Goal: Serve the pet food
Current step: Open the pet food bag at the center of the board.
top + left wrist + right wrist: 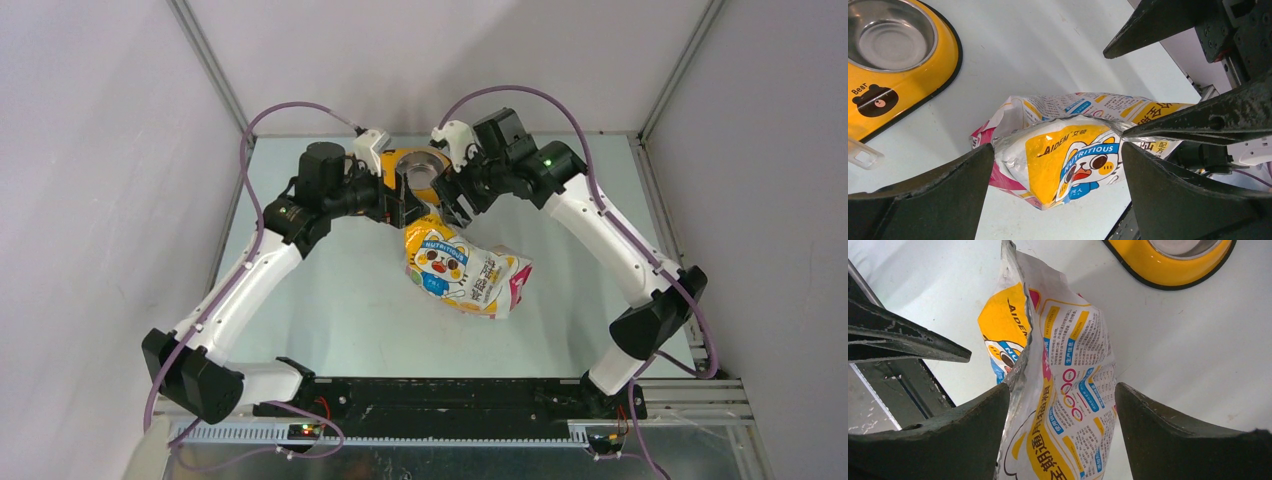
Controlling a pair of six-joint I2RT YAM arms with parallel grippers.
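The glossy yellow-white-pink cat-print bag (470, 275) stands upright on the table just in front of the yellow feeder (392, 160). No kibble shows. My left gripper (408, 213) and right gripper (447, 208) meet at the bag's upper end. In the left wrist view the left gripper (1058, 165) is open, its jaws straddling the bag (1048, 155) near the cat face. In the right wrist view the right gripper (1062, 400) is open around the bag (1073, 370), and its left finger touches the crinkled seam. One right finger (1198, 120) rests at the bag's top edge.
The feeder's steel bowl (890, 35) looks empty, and its yellow rim (1148, 265) also shows in the right wrist view. A translucent plastic handle (860, 155) lies beside the feeder. White walls enclose the table on the left, back and right.
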